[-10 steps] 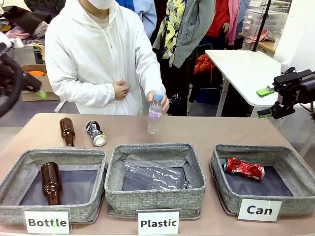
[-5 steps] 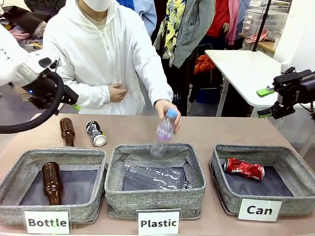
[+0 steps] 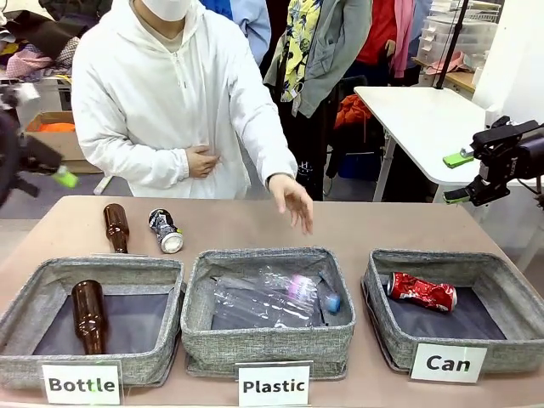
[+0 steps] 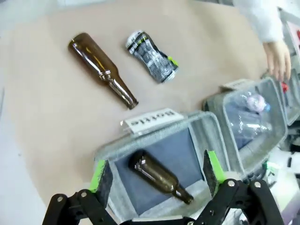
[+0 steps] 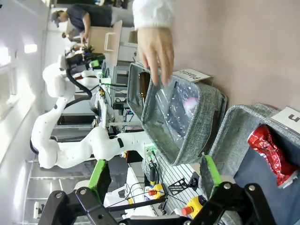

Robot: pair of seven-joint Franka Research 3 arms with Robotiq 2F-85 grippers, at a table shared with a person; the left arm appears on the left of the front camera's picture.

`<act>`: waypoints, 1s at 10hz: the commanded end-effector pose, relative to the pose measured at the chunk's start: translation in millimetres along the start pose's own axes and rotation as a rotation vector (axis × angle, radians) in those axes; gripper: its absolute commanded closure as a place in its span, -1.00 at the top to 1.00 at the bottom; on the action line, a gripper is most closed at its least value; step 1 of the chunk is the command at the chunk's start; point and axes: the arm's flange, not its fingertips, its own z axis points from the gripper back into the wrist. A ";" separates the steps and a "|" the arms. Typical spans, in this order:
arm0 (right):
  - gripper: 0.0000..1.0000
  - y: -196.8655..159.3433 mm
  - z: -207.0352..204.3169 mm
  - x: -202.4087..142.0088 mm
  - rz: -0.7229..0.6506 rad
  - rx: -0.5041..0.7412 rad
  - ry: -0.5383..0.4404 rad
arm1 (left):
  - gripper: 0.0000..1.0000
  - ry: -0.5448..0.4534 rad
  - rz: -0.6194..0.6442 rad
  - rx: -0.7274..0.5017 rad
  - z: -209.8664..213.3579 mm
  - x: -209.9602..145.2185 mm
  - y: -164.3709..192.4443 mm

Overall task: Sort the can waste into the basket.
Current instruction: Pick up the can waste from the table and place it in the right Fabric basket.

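Beside the brown bottle (image 3: pixel 116 226) lies the dark can (image 3: pixel 165 231); both jaws are released, so I would grip its middle squarely.

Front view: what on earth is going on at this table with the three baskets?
Waste is being sorted into labelled baskets. A person's hand hovers open over the Plastic basket, where a clear bottle lies. The red can lies in the Can basket; the dark can lies on the table, not yet sorted. The left arm and right arm are raised at the sides, jaws open and empty.
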 end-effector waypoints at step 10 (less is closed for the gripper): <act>1.00 2.4 3.1 0.5 0.020 -0.002 0.004 | 1.00 0.065 0.020 0.216 -131.9 73.1 -85.4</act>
